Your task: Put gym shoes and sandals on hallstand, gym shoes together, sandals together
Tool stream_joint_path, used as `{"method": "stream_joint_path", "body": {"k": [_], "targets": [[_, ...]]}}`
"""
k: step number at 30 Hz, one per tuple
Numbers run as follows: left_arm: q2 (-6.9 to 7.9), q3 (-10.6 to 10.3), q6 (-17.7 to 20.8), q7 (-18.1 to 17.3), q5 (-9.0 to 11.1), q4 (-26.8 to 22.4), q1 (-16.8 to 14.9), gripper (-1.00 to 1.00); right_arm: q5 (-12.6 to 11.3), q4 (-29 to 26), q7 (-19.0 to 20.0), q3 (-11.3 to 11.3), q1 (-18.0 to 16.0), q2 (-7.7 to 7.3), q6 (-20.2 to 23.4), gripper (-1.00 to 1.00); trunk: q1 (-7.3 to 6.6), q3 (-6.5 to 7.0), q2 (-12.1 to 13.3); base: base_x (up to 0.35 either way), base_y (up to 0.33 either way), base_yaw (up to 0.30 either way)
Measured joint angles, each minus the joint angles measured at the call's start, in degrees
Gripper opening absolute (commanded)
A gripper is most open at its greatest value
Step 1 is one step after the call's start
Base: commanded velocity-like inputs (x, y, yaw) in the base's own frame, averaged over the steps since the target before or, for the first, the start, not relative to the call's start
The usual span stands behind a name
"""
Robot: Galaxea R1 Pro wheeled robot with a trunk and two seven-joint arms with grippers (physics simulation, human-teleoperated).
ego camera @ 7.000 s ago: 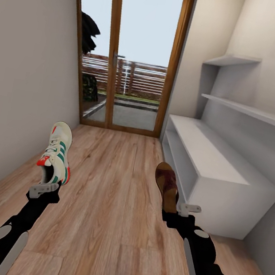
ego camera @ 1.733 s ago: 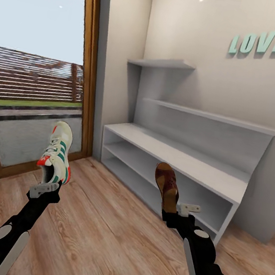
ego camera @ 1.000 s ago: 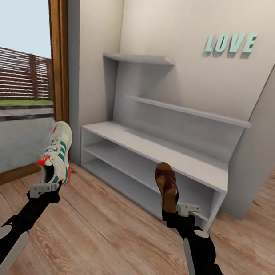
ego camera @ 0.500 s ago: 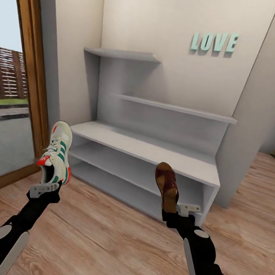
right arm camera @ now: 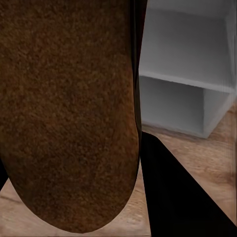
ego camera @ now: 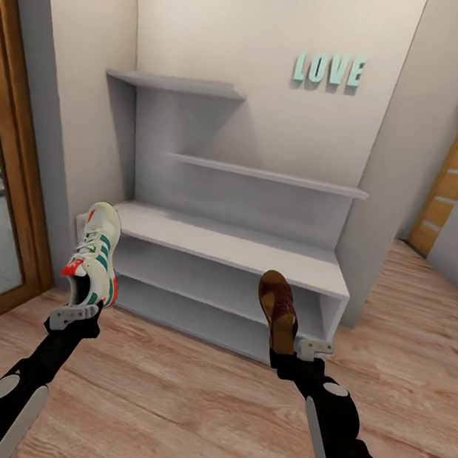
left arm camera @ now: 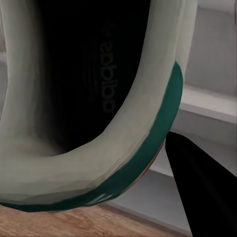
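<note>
Gym shoe (ego camera: 95,254) pinched by heel in left gripper (ego camera: 72,316), toe at 12 o'clock; sandal (ego camera: 277,309) likewise clamped in right gripper (ego camera: 303,349). Carry step, hallstand (ego camera: 233,248) dead ahead. Next: probably roll closer, lift onto bench top.

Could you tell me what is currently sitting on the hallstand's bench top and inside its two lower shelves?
The hallstand shows bare bench top and shelves; the gym shoe and sandal held up hide small parts of the lower shelves.

The light grey hallstand (ego camera: 283,261) stands on the wood-plank corridor floor (ego camera: 182,409), against the wall, its shelves bare
</note>
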Motion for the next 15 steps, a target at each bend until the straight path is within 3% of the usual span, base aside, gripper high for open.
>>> {"method": "stream_joint_path", "body": {"k": [7, 15], "targets": [[0.00, 0.0, 0.0, 0.0, 0.0, 0.0, 0.0, -1.00, 0.0, 0.0, 0.0, -0.1, 0.0, 0.00, 0.0, -1.00, 0.00, 0.00, 0.0, 0.000, 0.207, -0.300], [0.00, 0.0, 0.0, 0.0, 0.0, 0.0, 0.0, -1.00, 0.0, 0.0, 0.0, -0.2, 0.0, -0.02, 0.0, -1.00, 0.00, 0.00, 0.0, 0.000, 0.015, -0.300]]}}
